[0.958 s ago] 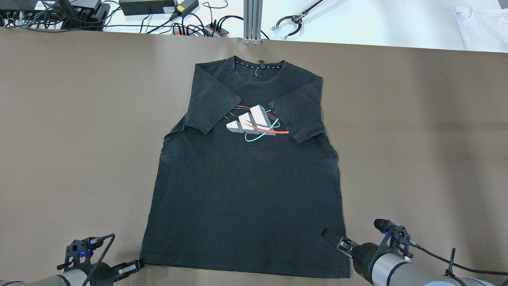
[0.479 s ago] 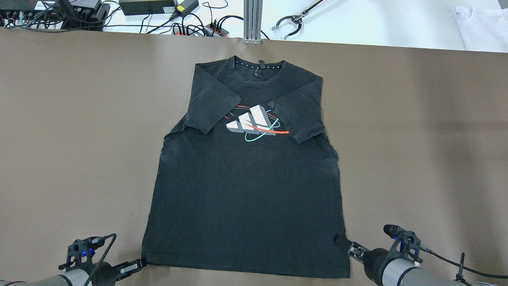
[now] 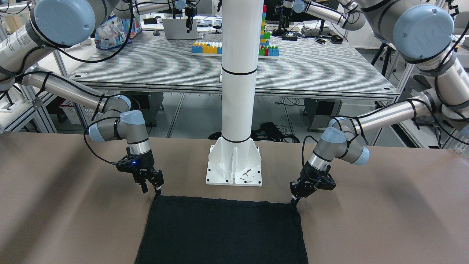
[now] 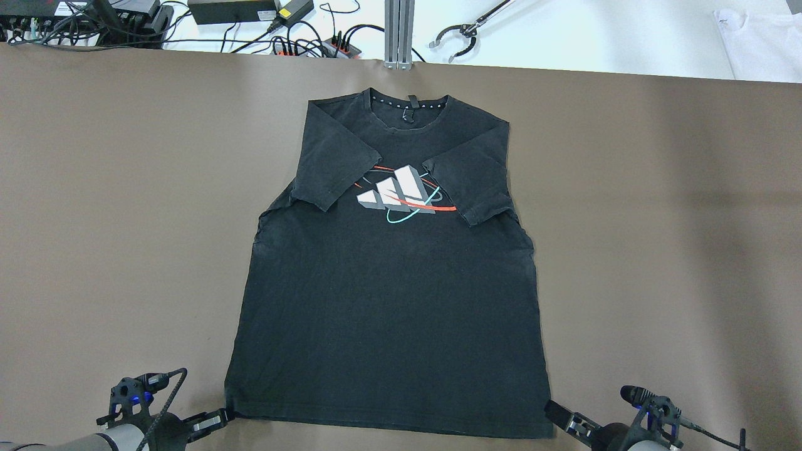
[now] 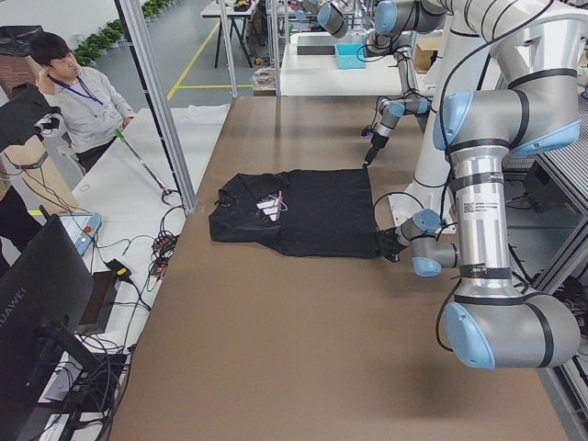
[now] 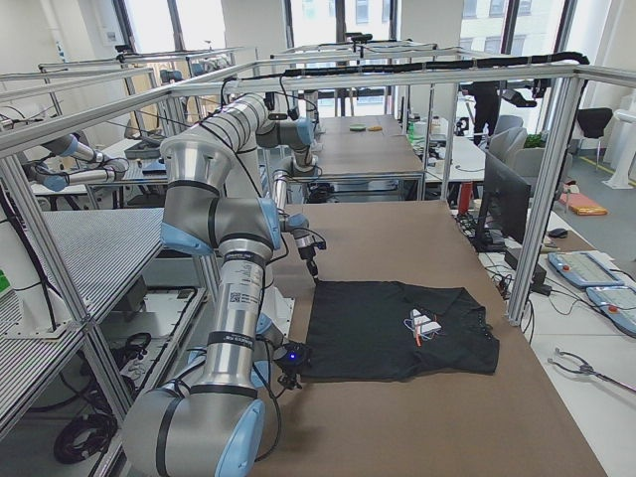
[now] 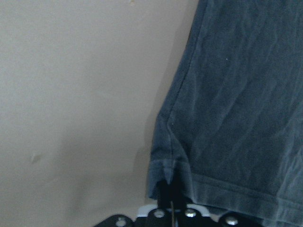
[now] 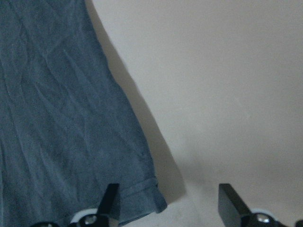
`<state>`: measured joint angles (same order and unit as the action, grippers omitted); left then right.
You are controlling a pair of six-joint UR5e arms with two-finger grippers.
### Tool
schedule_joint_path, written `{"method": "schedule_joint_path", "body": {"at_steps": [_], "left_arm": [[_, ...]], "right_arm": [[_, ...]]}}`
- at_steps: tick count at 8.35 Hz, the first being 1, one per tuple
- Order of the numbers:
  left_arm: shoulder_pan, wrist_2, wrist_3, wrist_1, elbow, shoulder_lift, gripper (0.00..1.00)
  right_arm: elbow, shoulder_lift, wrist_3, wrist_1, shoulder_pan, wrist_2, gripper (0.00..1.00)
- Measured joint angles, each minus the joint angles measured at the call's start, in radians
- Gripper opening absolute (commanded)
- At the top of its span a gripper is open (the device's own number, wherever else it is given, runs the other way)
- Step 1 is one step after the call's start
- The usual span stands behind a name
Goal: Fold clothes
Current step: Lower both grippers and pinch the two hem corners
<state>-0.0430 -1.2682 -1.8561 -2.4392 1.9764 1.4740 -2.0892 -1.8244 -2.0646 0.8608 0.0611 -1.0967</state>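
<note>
At the near-left corner of the black T-shirt point(image 4: 388, 300), the left end effector point(image 4: 216, 418) is pressed together on the hem. Its wrist camera shows the corner puckered into a small ridge where it is pinched. The shirt lies flat and print-up in the middle of the brown tabletop point(image 4: 94, 188), collar away from the robot, with both sleeves turned in over the chest print point(image 4: 401, 194). At the near-right corner the right end effector point(image 4: 564, 418) is spread and grips nothing. One of its fingers point(image 8: 110, 198) sits over the hem and the other over bare tabletop beside it.

The main risk looks like an uneven lift. If the left side rises before the right has closed, the hem would skew and the tucked sleeves could slide out. Only the tip of the right corner lies between the spread fingers, so closing there might catch one layer or miss the cloth. The left pinch is also very near the edge and could slip under the shirt's weight.

The overhead view gives the whole garment, sleeves and print, but shows the fingers of both end effectors too small to judge their grip. The wrist cameras settle that, though they show only the corners. The front-facing view shows just the plain hem end below the white pillar point(image 3: 238, 91), with both tools tipped down at its corners.
</note>
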Motion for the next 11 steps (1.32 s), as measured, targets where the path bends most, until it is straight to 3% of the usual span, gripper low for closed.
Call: {"method": "schedule_joint_path", "body": {"at_steps": [3,5,8,10,11], "left_arm": [[0.001,0.008,0.0,0.0,-0.002,0.0,0.0],[0.001,0.009,0.0,0.0,-0.002,0.0,0.0],[0.003,0.01,0.0,0.0,-0.001,0.0,0.0],[0.007,0.01,0.0,0.0,-0.003,0.0,0.0],[0.007,0.01,0.0,0.0,-0.003,0.0,0.0]], "right_arm": [[0.017,0.008,-0.041,0.009,0.032,0.042,0.55],[0.033,0.015,-0.044,0.011,0.034,0.046,0.46],[0.038,0.037,-0.045,0.012,0.034,0.048,0.24],[0.037,0.045,-0.045,0.012,0.034,0.048,0.18],[0.037,0.046,-0.045,0.012,0.033,0.047,0.07]]}}
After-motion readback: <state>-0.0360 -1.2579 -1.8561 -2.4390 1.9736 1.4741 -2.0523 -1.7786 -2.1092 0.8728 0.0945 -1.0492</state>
